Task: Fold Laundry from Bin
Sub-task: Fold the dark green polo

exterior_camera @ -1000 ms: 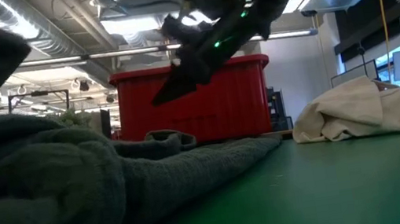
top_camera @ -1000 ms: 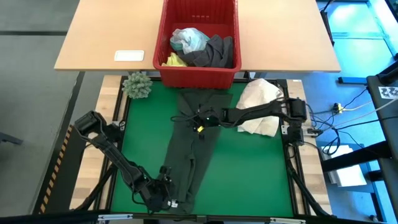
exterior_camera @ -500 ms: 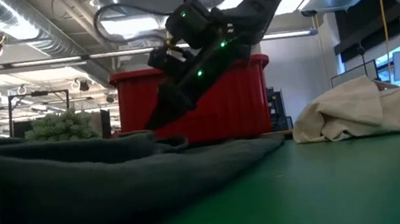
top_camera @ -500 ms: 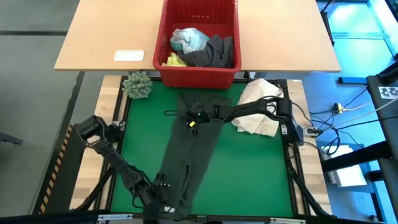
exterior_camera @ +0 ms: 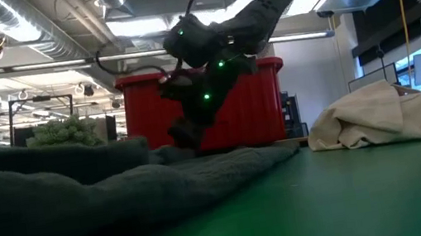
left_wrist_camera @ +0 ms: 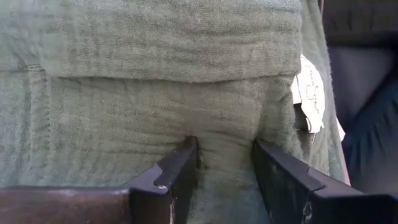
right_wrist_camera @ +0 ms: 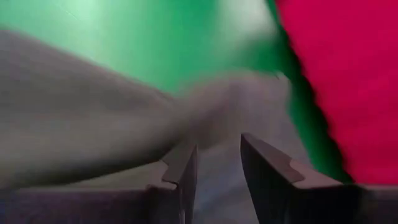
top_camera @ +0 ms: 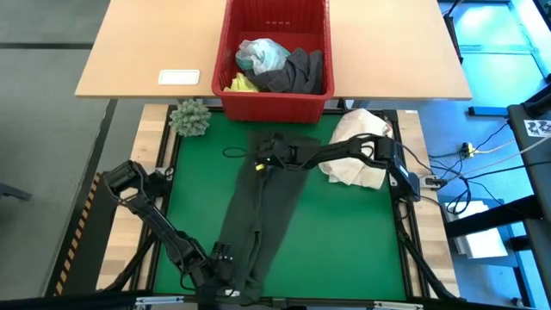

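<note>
Little risk of the dark green-black garment (top_camera: 263, 207), stretched along the green mat (top_camera: 344, 232) below the bin (top_camera: 275, 103), slipping free: left gripper (left_wrist_camera: 225, 163) and right gripper (right_wrist_camera: 219, 155) each pinching a thick bunch.

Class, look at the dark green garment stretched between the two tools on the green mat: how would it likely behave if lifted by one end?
The dark green garment would probably droop: it lies flat in soft folds. Its ribbed, towel-like weave, bunched between the left tool fingers, suggests good grip, hardly slippery.
</note>
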Motion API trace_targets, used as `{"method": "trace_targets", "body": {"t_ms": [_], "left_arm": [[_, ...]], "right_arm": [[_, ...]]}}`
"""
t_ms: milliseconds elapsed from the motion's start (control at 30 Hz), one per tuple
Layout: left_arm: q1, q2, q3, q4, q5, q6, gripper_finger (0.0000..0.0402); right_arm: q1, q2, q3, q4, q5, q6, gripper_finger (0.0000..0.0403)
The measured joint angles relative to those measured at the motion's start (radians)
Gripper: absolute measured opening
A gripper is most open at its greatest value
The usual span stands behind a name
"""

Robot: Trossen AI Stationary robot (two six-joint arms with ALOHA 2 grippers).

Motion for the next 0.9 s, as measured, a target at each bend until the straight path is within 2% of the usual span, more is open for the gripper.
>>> {"method": "trace_targets", "body": {"t_ms": [100, 200, 367, 733, 900], "left_arm": [[-0.003, 0.0, 0.0, 0.0, -0.003, -0.002, 0.0156], [-0.009, 0.0, 0.0, -0.001, -0.01, -0.002, 0.0156], [-0.009, 0.0, -0.001, -0.001, -0.01, -0.002, 0.0156], [-0.009, 0.001, -0.001, -0.003, -0.013, -0.002, 0.0156], [-0.009, 0.001, -0.001, -0.005, -0.015, -0.004, 0.0156]], "right_arm": [[-0.018, -0.004, 0.023, -0.121, 0.056, 0.022, 0.0121], [-0.034, -0.006, 0.035, -0.231, 0.045, 0.073, 0.0121], [-0.037, -0.011, 0.035, -0.309, 0.022, 0.094, 0.0121], [-0.022, -0.153, 0.036, -0.404, -0.007, 0.11, 0.0121], [-0.023, -0.171, 0.036, -0.335, -0.134, 0.107, 0.0121]]}}
